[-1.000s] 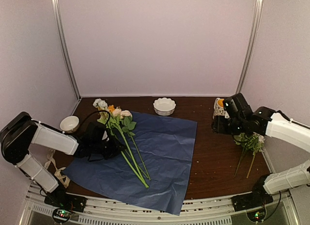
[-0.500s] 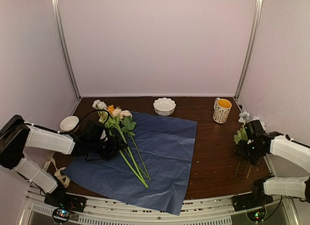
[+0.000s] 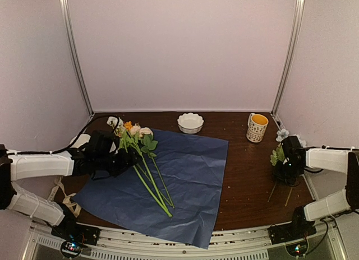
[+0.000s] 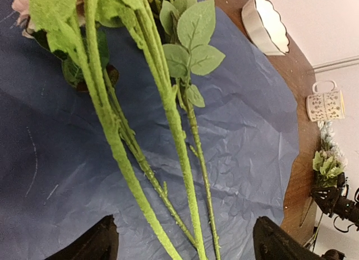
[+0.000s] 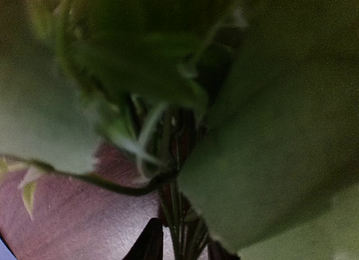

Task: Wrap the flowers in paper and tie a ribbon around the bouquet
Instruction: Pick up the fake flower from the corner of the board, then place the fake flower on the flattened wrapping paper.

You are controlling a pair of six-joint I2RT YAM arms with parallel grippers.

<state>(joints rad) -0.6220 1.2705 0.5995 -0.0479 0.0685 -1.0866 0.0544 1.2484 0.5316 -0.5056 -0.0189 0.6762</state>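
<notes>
no lettering, label or number can be read in any view. the mug (image 3: 257, 128) carries a small printed pattern, too fine to make out.

L arm extended low toward ctr; L gripper (image 4: 185, 244) jaws wide apart. R arm folded at right side, wrist down; R gripper (image 5: 184, 249) jaws narrow, closure unclear.

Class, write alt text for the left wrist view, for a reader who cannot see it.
Long green leafy flower stems lie on a creased dark-blue paper sheet, beneath the open left gripper. A white scalloped bowl and patterned mug stand beyond.
</notes>
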